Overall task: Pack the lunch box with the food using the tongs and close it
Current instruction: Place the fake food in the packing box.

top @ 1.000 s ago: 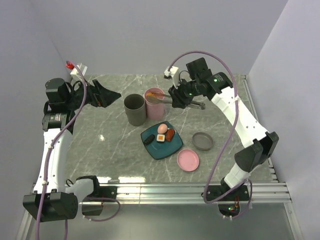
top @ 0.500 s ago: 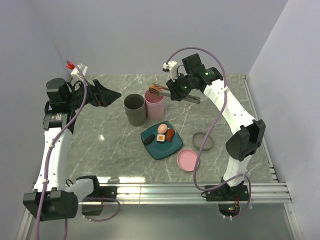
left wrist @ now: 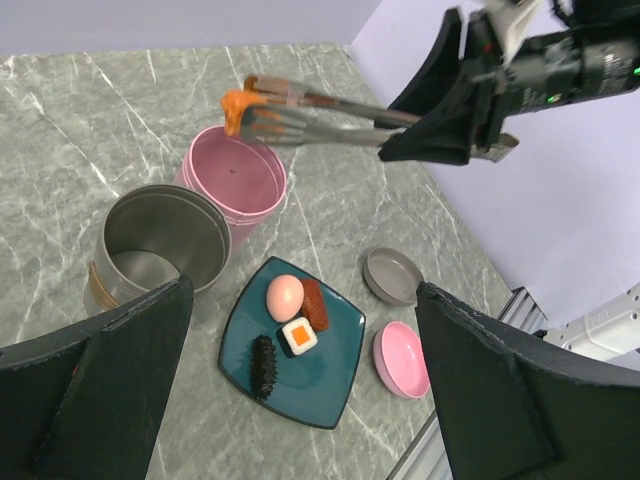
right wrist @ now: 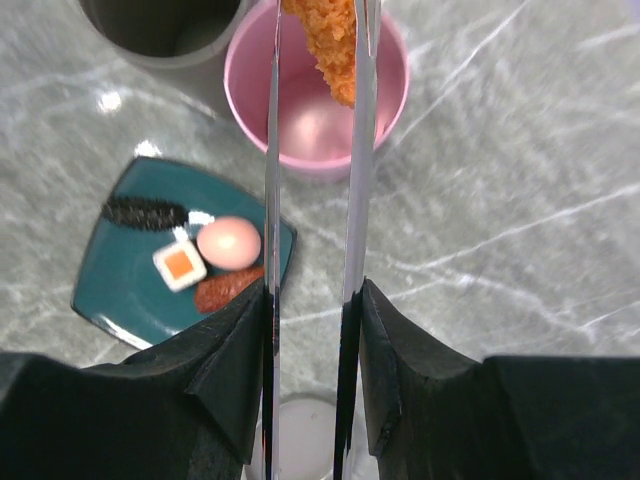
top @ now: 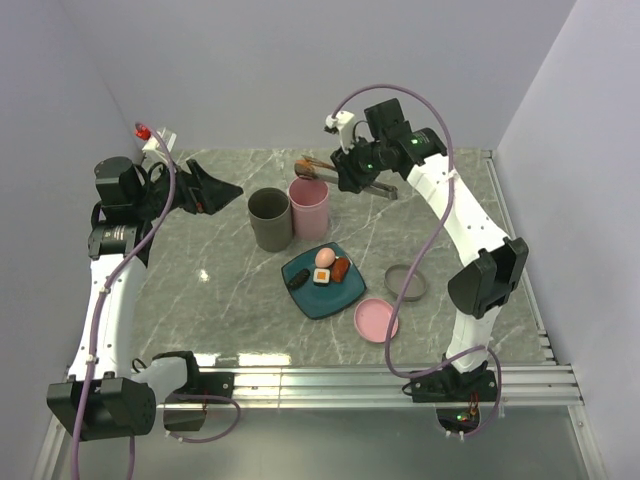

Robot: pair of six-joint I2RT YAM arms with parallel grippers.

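My right gripper (top: 350, 177) (right wrist: 310, 300) is shut on the silver tongs (top: 372, 184) (right wrist: 272, 150). The tongs' tips pinch the orange fried nugget (top: 307, 166) (left wrist: 235, 105) (right wrist: 333, 40) in the air over the far rim of the open pink lunch box cup (top: 309, 205) (left wrist: 232, 175) (right wrist: 310, 125). On the teal plate (top: 325, 298) (left wrist: 315, 390) lie the pink egg (top: 325, 258) (left wrist: 285, 297), the red-brown sausage (top: 341, 268), the white-and-orange block (top: 322, 275) and the dark brown piece (top: 297, 278). My left gripper (top: 225, 188) (left wrist: 302, 290) hangs open and empty, high at the left.
An open grey cup (top: 269, 218) (left wrist: 165, 235) stands touching the pink cup's left side. A grey lid (top: 405, 282) (left wrist: 392, 275) and a pink lid (top: 376, 320) (left wrist: 405, 358) lie right of the plate. Walls close off the back and both sides.
My right arm has swung the tongs and nugget towards the back wall, from over the pink cup's mouth to above its far rim. The left arm stayed still.
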